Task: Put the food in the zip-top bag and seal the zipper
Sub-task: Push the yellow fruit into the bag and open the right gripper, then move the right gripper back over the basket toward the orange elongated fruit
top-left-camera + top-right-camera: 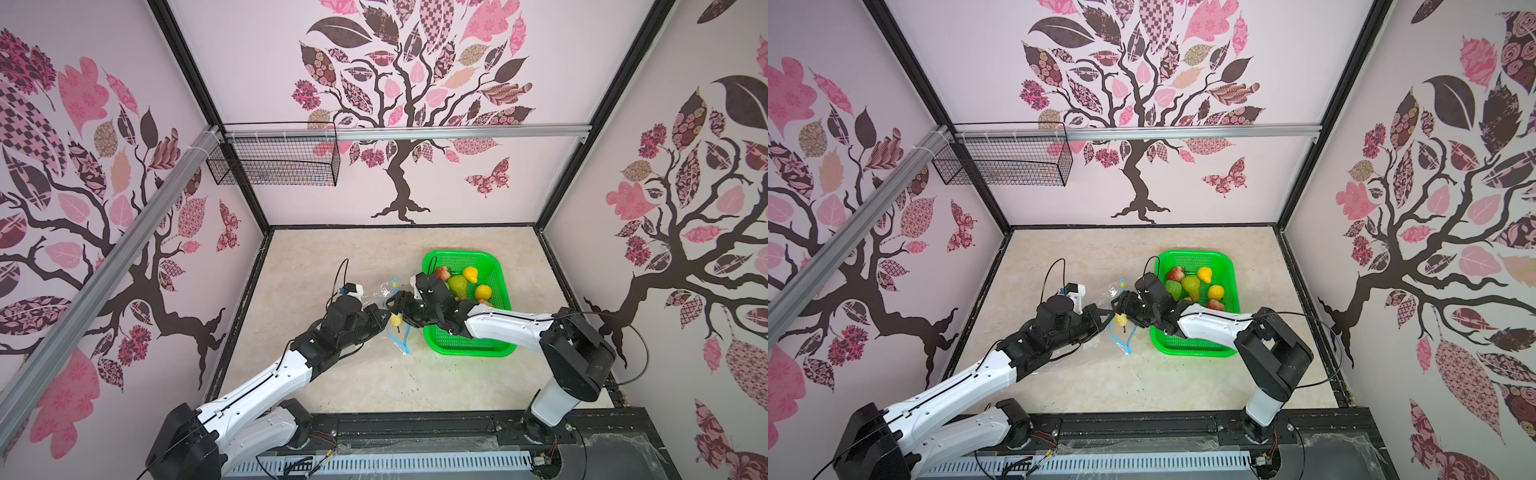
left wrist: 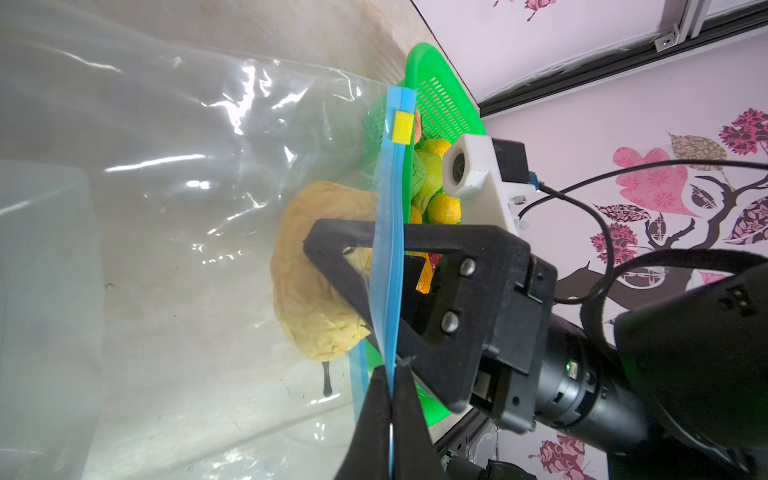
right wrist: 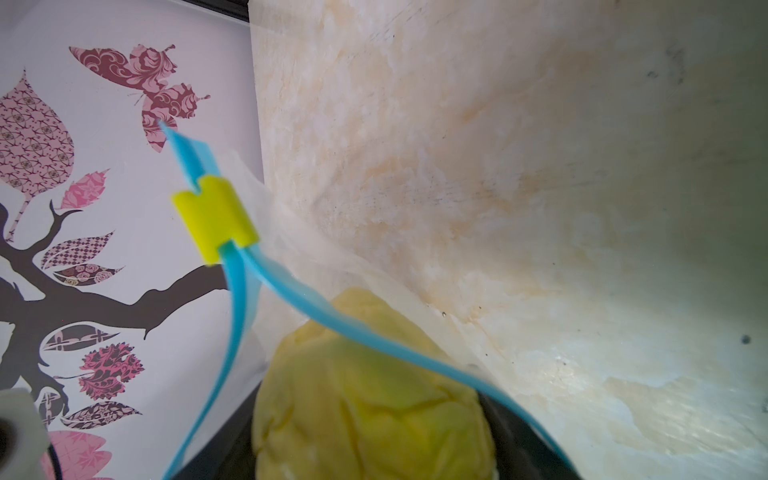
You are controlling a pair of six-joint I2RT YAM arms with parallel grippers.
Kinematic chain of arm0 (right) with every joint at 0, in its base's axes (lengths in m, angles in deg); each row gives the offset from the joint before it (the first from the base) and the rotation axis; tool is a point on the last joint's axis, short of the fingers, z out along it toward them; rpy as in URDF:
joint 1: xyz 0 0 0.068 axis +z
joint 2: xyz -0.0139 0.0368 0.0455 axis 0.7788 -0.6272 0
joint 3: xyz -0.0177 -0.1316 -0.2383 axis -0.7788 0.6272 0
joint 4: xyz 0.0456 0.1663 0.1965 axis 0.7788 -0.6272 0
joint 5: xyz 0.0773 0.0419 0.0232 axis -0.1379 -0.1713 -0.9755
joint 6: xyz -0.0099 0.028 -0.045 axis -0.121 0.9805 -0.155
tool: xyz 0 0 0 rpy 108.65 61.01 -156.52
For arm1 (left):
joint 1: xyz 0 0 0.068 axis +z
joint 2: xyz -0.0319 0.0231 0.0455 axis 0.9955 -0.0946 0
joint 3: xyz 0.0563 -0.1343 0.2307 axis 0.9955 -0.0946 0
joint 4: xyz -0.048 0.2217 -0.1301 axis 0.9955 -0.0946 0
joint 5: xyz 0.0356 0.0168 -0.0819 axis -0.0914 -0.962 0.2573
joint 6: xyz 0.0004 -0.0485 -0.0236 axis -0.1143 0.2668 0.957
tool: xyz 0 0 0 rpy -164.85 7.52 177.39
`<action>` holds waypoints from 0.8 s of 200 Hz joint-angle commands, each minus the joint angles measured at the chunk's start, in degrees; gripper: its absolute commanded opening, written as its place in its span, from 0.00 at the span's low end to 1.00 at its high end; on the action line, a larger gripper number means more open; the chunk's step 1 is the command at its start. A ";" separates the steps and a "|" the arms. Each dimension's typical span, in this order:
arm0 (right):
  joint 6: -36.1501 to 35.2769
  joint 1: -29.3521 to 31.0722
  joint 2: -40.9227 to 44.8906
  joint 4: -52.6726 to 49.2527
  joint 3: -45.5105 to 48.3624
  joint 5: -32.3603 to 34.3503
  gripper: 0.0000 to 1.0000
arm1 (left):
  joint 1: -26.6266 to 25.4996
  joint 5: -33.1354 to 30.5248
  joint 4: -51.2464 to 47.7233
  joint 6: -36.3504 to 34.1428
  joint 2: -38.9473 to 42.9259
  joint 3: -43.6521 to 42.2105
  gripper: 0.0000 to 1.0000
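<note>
Leftmost, the left gripper (image 2: 392,372) is pinched tight on one strip of the light-blue zipper (image 2: 392,187) and grips that lip of the clear zip-top bag (image 2: 187,208). The bag lies on the marbled tabletop (image 1: 332,257) just left of the green basket (image 1: 465,341), its mouth toward the basket. The two zipper strips stand apart, with the yellow slider (image 3: 214,216) near one end. Inside the mouth sits a pale yellow, wrinkled toy fruit (image 2: 299,291) with a dark stem. The right gripper (image 1: 395,308) reaches from over the basket into the mouth, its jaws on either side of that fruit; whether they press it cannot be told. Within the basket lie a green apple (image 1: 1173,289), a green pear (image 1: 1191,286), two yellow fruits (image 1: 1204,274) and a red strawberry (image 1: 1214,305).
</note>
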 commanded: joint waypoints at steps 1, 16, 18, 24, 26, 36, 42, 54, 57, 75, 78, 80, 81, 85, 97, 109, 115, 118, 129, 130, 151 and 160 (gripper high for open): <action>-2.29 0.09 1.21 0.36 0.09 1.71 0.73 | 1.18 1.53 0.68 0.31 -0.52 1.68 0.00; -4.08 0.66 1.65 -1.15 0.07 3.06 0.79 | 2.47 2.30 1.21 0.52 -0.93 1.91 0.00; -4.29 0.70 1.69 -1.34 0.08 3.24 0.79 | 2.65 2.40 1.28 0.54 -0.97 1.83 0.00; -4.77 0.99 1.85 -1.87 -0.04 3.68 0.81 | 3.05 2.55 1.43 0.46 -1.11 1.84 0.00; -4.92 1.05 1.87 -2.02 -0.01 3.77 0.81 | 3.15 2.64 1.51 0.46 -1.14 1.83 0.00; -5.28 1.22 2.13 -2.53 0.00 4.17 0.81 | 3.84 2.95 1.56 0.37 -1.24 1.89 0.00; -5.30 1.20 2.30 -2.50 0.13 4.18 0.81 | 4.18 3.01 1.63 0.30 -1.29 1.86 0.00; -5.64 1.18 2.63 -2.61 0.25 4.59 0.81 | 4.60 3.33 1.56 0.09 -1.48 1.87 0.00; -5.81 1.17 2.73 -2.70 0.25 4.68 0.81 | 4.67 3.38 1.61 0.07 -1.42 1.86 0.00; -6.77 1.25 3.64 -3.48 0.01 5.18 0.81 | 4.80 3.43 1.21 -0.20 -1.26 1.88 0.00; -7.07 1.32 3.82 -3.69 -0.13 5.30 0.81 | 4.85 3.39 1.17 -0.22 -1.29 1.71 0.00; -7.30 1.32 3.95 -3.88 -0.23 5.36 0.82 | 4.92 3.35 1.05 -0.29 -1.25 1.71 0.00; -7.41 1.28 4.05 -3.96 -0.25 5.43 0.82 | 4.93 3.35 1.04 -0.31 -1.25 1.72 0.00; -7.76 1.29 4.39 -4.38 -0.45 5.61 0.82 | 4.87 3.34 1.04 -0.36 -1.27 1.63 0.00; -9.38 1.28 5.65 -5.91 -1.11 6.47 0.82 | 5.15 3.51 0.95 -0.56 -1.16 1.37 0.00; -11.33 1.25 7.21 -7.80 -1.72 7.53 0.82 | 5.50 3.95 1.03 -0.68 -1.16 1.05 0.00; -12.28 1.29 8.14 -9.00 -2.05 8.28 0.82 | 5.77 4.16 1.01 -0.78 -1.22 0.94 0.00; -12.80 1.27 8.53 -9.65 -2.28 8.64 0.82 | 5.87 4.34 1.02 -0.92 -1.16 0.97 0.00; -14.41 1.19 10.15 -11.18 -2.51 9.96 0.83 | 6.13 4.64 1.04 -1.33 -1.17 0.83 0.00; -14.76 1.16 10.51 -11.38 -2.58 10.33 0.83 | 6.15 4.74 1.04 -1.36 -1.16 0.84 0.00; -17.97 1.18 13.95 -13.62 -2.39 13.84 0.84 | 6.76 5.43 1.21 -2.87 -1.33 1.09 0.00; -19.08 0.96 15.19 -15.07 -2.44 15.20 0.84 | 6.71 5.56 1.25 -3.71 -1.46 1.27 0.00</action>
